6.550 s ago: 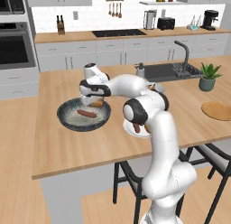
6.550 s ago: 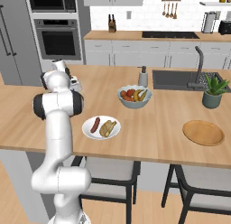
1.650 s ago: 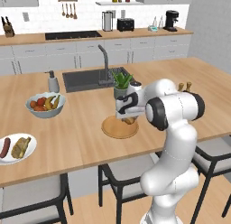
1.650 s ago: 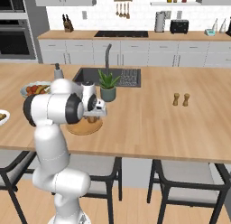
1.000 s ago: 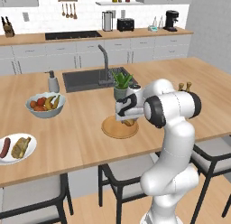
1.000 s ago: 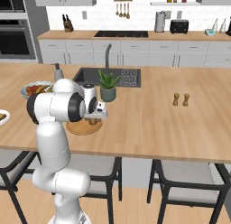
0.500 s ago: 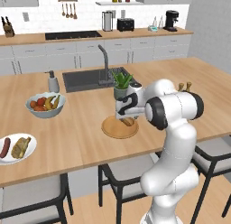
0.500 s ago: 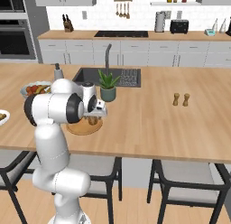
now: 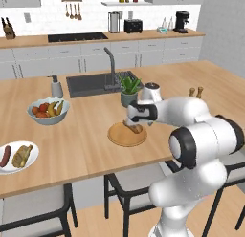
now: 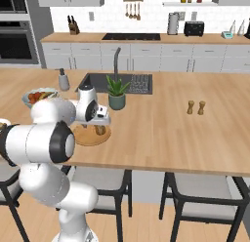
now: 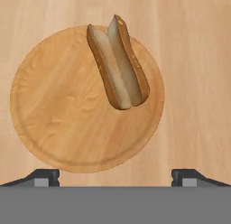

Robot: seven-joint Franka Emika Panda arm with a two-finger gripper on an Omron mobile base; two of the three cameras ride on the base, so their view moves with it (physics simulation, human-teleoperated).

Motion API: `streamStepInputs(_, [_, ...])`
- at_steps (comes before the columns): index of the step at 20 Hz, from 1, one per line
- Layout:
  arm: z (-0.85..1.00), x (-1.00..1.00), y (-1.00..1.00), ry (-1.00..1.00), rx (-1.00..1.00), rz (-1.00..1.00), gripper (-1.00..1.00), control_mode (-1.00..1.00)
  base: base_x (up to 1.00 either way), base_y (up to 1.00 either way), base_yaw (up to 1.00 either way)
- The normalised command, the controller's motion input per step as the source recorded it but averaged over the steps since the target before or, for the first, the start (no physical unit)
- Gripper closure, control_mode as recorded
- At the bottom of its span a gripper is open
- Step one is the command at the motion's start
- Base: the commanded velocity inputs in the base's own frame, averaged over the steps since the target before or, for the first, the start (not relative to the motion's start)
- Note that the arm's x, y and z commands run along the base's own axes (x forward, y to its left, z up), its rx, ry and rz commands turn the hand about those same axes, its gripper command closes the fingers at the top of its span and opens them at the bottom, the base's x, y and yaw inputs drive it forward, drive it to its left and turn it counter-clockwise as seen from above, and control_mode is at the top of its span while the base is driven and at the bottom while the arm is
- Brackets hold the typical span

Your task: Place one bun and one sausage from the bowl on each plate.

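Observation:
A split bun (image 11: 118, 61) lies free on the tan wooden plate (image 11: 67, 105), toward its far right side. My gripper (image 11: 115, 175) hangs open just above the plate's near rim, its fingertips (image 11: 43, 177) wide apart with nothing between them. From the base, the gripper (image 9: 134, 120) hovers over the bun (image 9: 136, 128) on the wooden plate (image 9: 119, 135), near the counter's front edge. The white plate (image 9: 14, 166) at far left holds a sausage (image 9: 5, 156) and a bun (image 9: 23, 156). The bowl is out of view.
A pale-blue fruit bowl (image 9: 48, 111) stands left of the sink (image 9: 91, 83). A potted plant (image 9: 128, 90) sits right behind the wooden plate (image 10: 83, 136). Salt and pepper shakers (image 10: 195, 107) stand far right. Stools are tucked under the counter's front.
The jaws have spread a little wider and the bun lies released on the wooden plate. The arm has clearly moved in the last second; several seconds earlier the base stood at the bowl.

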Motion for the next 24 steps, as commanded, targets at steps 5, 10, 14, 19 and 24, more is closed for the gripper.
streamStepInputs(5, [0.68, -0.67, 0.09, 0.00, 0.00, 0.00, -1.00, -1.00, 0.00, 0.00, 0.00])
streamStepInputs(10, [0.37, -0.59, 0.00, 0.00, 0.00, 0.00, -1.00, -1.00, 0.00, 0.00, 0.00])
streamStepInputs(14, [0.37, -0.46, -0.02, 0.00, 0.00, 0.00, -1.00, -1.00, 0.00, 0.00, 0.00])
streamStepInputs(19, [0.23, -0.15, -0.16, 0.00, 0.00, -0.02, -1.00, 1.00, -0.05, -0.05, -0.01])
streamStepInputs(24, [0.00, 0.00, 0.00, 0.00, 0.00, 0.00, -1.00, 1.00, -0.76, 0.09, 0.00])
